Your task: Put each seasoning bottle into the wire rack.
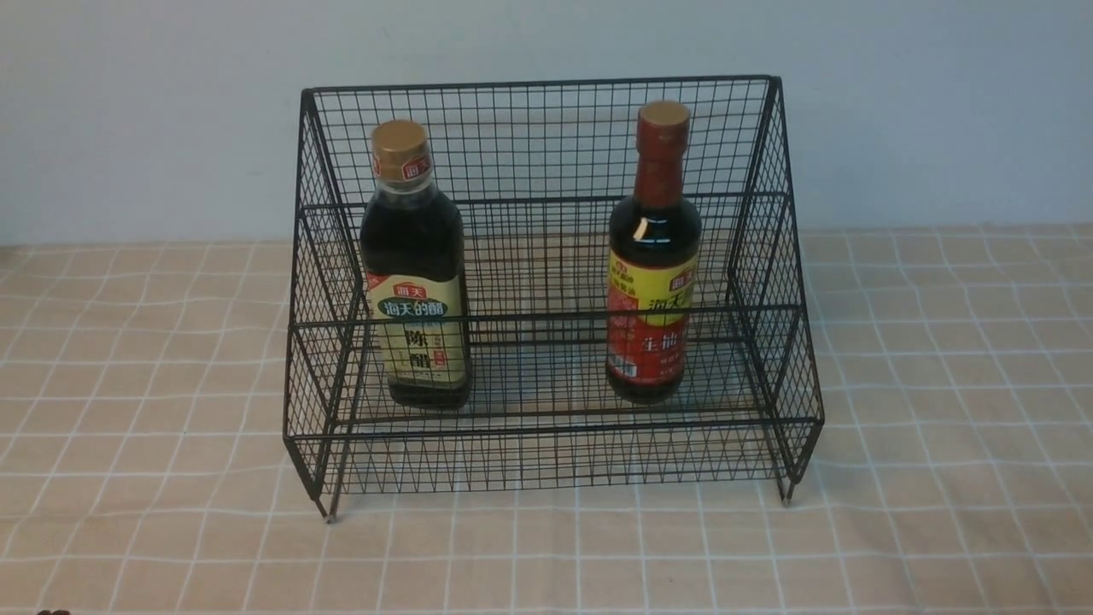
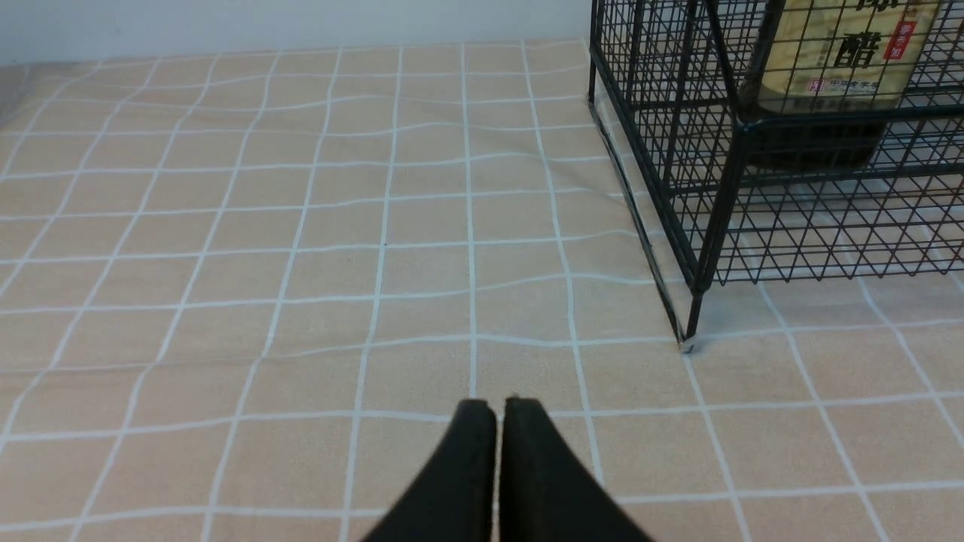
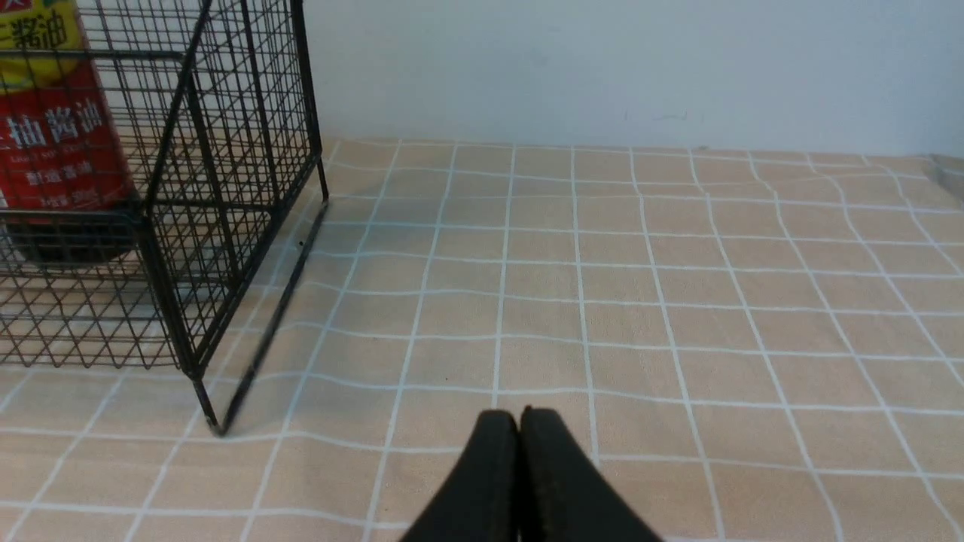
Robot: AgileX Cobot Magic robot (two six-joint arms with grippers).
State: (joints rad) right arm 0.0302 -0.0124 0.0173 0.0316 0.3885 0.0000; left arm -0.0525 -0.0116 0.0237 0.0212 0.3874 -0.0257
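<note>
Hovering low over the checked cloth of the table (image 2: 226,301), the left tool (image 2: 495,410) has its jaws pressed together on nothing, and the right tool (image 3: 520,421) matches it, closed and empty, each parked just outside a front corner of the wire rack (image 1: 546,444). Inside, on the lower tier, the gold-capped bottle (image 1: 416,282) stands upright at the left and the red-capped bottle (image 1: 653,265) upright at the right, well apart. Both look like glass: heavy with liquid, stiff, slick, breakable. I'd judge the body just below the shoulder the safest hold. The wrist views cut off both bottles' upper halves, and neither arm shows in the front view.
</note>
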